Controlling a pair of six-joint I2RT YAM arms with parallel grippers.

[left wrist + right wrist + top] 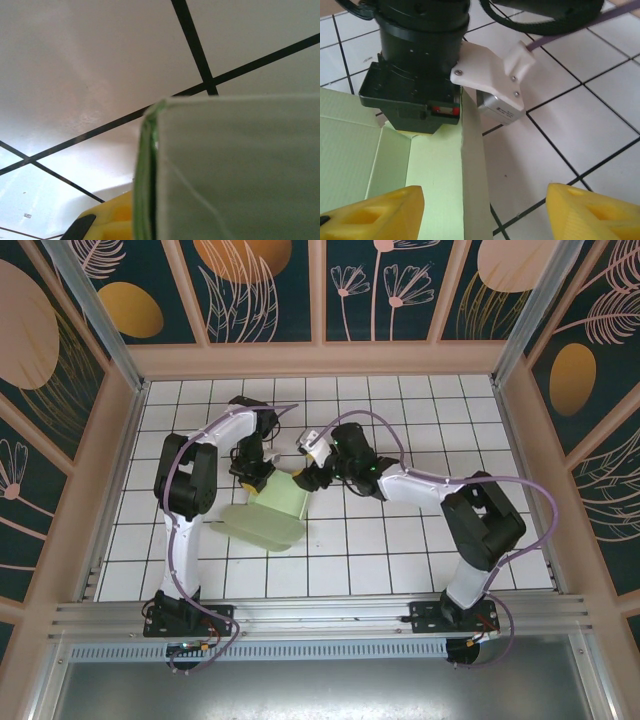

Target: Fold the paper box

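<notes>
Green box [268, 512] lies centre-left in the top view, on the table [400, 540]. Right pincer [482, 200] released, astride an upright box wall. Left pincer [250, 478] at the box's upper edge; grip cannot be told.

Two robot arms, left arm [183, 480] and right arm [484, 523]: white links, black joint housings, black bases. Purple cables [530, 500] loop along each. Yellow fingertips [590, 210]. A white wrist bracket [490, 75] with three screws carries a silver block.

Paper box [268, 510] pale green, table [400, 550] white w/ black grid, walls [265, 310] teal w/ pink-orange florals.
</notes>
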